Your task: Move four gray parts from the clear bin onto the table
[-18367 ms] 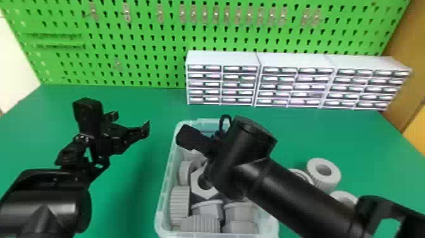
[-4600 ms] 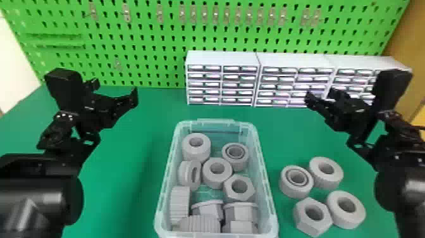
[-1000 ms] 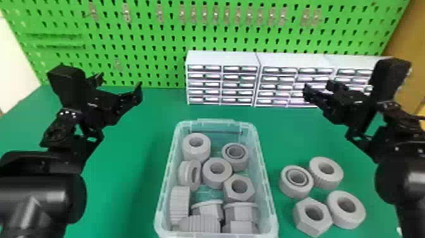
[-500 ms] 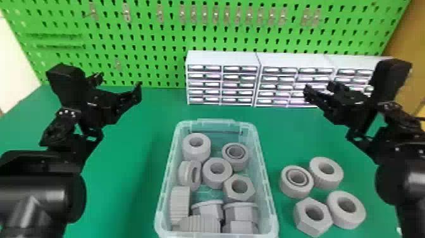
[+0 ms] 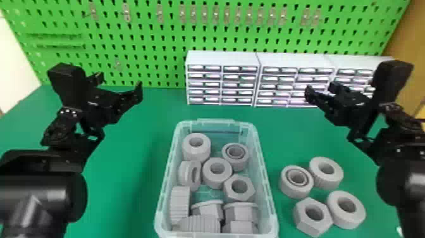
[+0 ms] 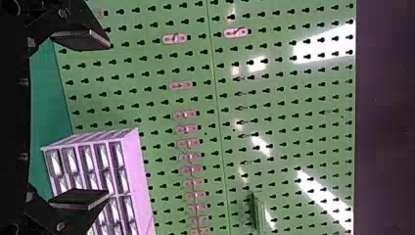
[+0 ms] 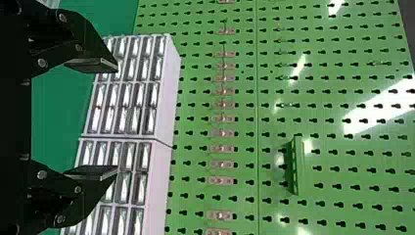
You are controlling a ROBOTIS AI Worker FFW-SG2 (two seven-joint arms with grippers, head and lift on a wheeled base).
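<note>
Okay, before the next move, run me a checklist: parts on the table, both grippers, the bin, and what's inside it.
1. Four gray parts out on the table: ok, one hex nut and three round parts.
2. Those four clear of the bin: ok, all lie to its right.
3. Left gripper open and empty: ok.
4. Right gripper open and empty: ok.
5. Bin upright: ok.
6. Exact count of parts inside the bin: cannot tell, they overlap at the near end.

Four gray parts [image 5: 296, 192] on green table [image 5: 303, 136], holes up — others [image 5: 196, 155] inside clear bin [image 5: 216, 121]
</note>
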